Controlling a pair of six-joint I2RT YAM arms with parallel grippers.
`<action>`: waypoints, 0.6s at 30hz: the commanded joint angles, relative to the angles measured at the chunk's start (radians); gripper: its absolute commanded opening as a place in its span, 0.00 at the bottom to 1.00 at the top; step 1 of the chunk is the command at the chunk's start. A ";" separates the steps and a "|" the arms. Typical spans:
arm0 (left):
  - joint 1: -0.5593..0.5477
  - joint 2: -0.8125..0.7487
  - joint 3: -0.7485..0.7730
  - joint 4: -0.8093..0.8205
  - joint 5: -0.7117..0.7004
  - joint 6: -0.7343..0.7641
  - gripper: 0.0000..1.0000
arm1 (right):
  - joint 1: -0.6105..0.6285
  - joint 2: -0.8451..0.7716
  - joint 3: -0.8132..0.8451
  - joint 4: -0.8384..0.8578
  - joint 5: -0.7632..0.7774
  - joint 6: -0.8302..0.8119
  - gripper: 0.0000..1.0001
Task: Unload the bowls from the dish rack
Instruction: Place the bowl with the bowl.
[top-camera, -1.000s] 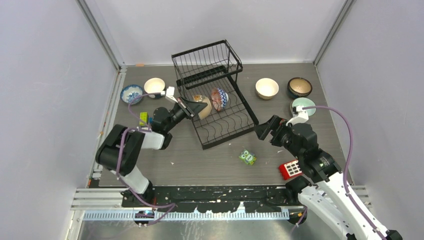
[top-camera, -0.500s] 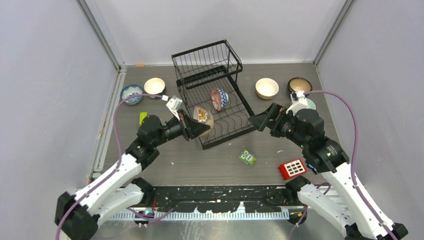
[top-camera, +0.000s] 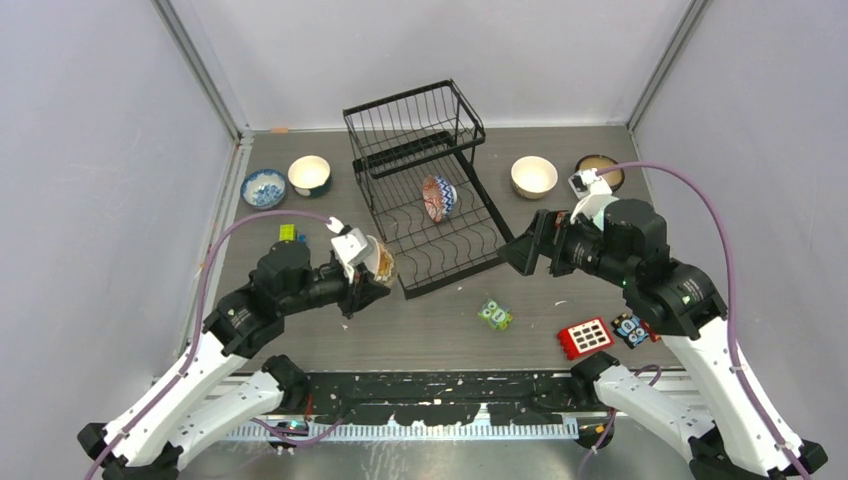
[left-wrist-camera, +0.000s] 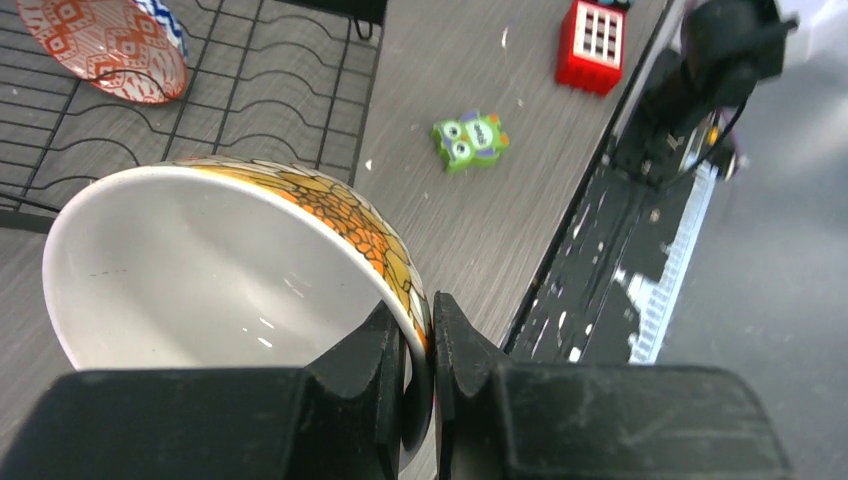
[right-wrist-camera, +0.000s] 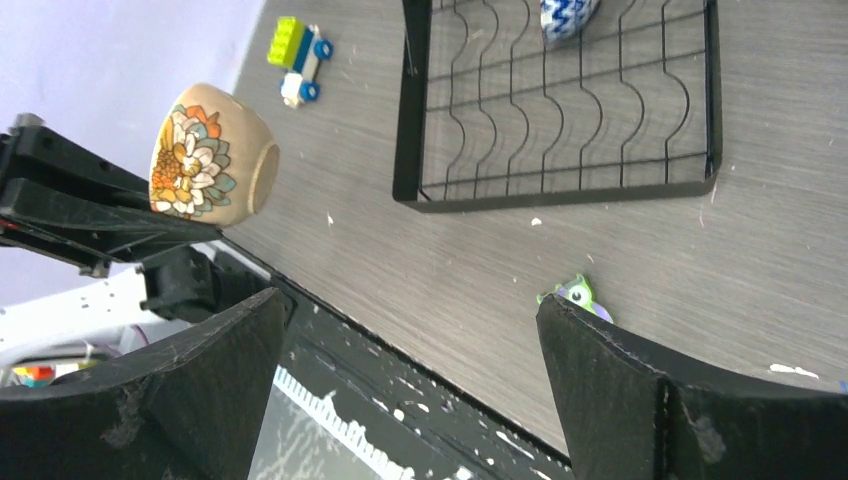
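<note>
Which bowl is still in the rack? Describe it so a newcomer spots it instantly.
Find the black wire dish rack mid-table. On its lower tray, one bowl stands on edge. It alone sits in the rack, with red diamonds on one face and blue zigzags on the other.

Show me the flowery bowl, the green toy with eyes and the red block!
flowery bowl (right-wrist-camera: 205, 160): right wrist view, its painted side.
green toy with eyes (left-wrist-camera: 470, 140): left wrist view, its face.
red block (top-camera: 585, 338): top view, its gridded top.

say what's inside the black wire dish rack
One reddish patterned ceramic bowl stands on edge in the lower tray of the black wire dish rack. No bowl shows in the upper basket; its wires partly screen the tray beneath.
</note>
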 joint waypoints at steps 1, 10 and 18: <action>-0.067 -0.009 0.080 -0.049 -0.041 0.220 0.00 | 0.037 0.086 0.072 -0.106 -0.016 -0.080 1.00; -0.363 0.129 0.123 -0.144 -0.266 0.430 0.00 | 0.120 0.240 0.149 -0.106 -0.025 -0.069 1.00; -0.582 0.230 0.140 -0.204 -0.491 0.564 0.00 | 0.188 0.277 0.123 -0.021 -0.015 -0.008 1.00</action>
